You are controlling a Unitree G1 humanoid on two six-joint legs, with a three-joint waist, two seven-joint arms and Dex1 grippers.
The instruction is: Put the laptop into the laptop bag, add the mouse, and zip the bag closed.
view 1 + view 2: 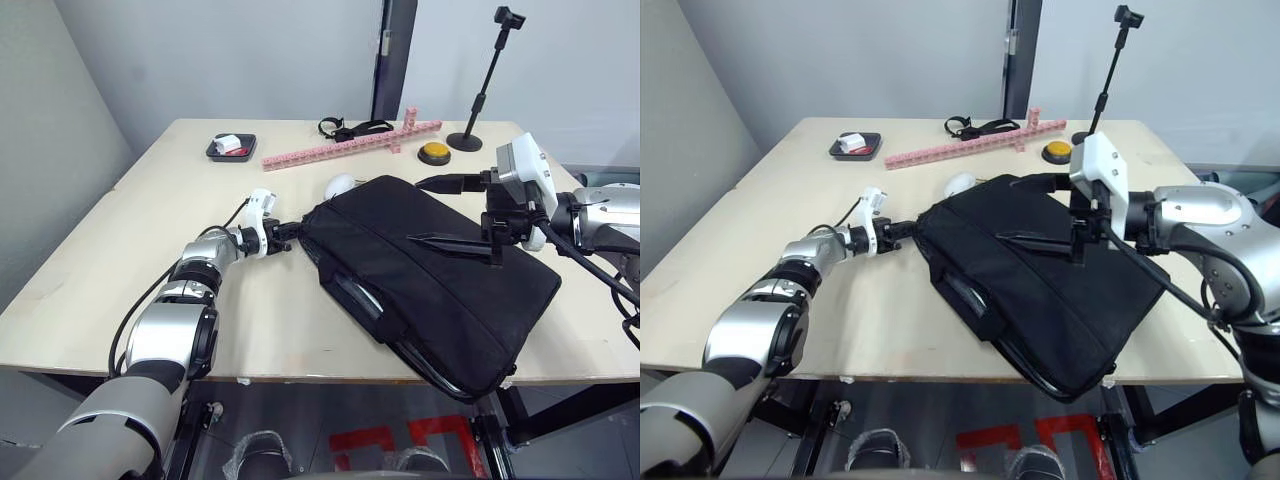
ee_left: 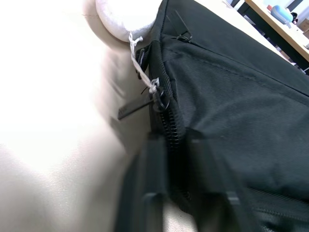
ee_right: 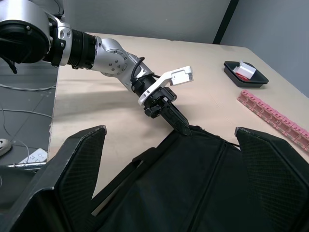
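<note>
The left gripper (image 1: 287, 238) was seen at the near-left corner of the laptop bag (image 1: 440, 290), its two fingers (image 2: 154, 193) drawn close together on either side of the zip track, apparently pinched on the bag's corner edge. Just ahead of them, the zipper pull (image 2: 158, 99) was seen hanging with a white cord tied through it; whether anything was gripped beyond fabric could not be told. That corner seemed to be held so the bag would be anchored while the zip was worked.

The right gripper (image 1: 470, 215) was held over the top panel of the bag, its fingers spread wide apart and nothing between them, seemingly poised to press down or steady the bag.

The bag itself was laid flat and slantwise on the table (image 1: 150, 250), its near corner overhanging the front edge. A white rounded lump (image 1: 341, 185) was seen just behind the bag's far-left corner. The laptop was judged to be already stowed, so zipping was taken as the step in hand.
</note>
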